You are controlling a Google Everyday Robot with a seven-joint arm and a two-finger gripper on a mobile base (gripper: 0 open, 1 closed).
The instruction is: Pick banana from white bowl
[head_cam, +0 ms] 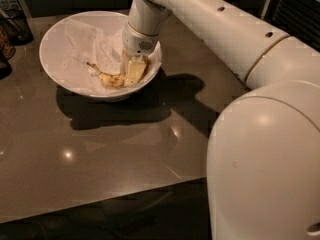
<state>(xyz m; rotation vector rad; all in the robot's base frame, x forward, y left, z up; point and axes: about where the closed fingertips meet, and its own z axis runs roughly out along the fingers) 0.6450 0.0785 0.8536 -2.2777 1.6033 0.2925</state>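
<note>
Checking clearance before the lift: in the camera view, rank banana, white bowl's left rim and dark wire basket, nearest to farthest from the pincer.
1. banana, right beside the pincer, which sits inside the white bowl, right side.
2. left rim, across the bowl.
3. dark wire basket, top-left corner, beyond the bowl.

The tabletop (100, 154) was dark brown and glossy, with small glints of light on it. The white bowl (42, 46) stood directly on it toward the far left, casting a broad shadow. A dark wire basket (15, 21) sat at the far left corner. The gripper (133, 73) was down inside the bowl's right side.
</note>
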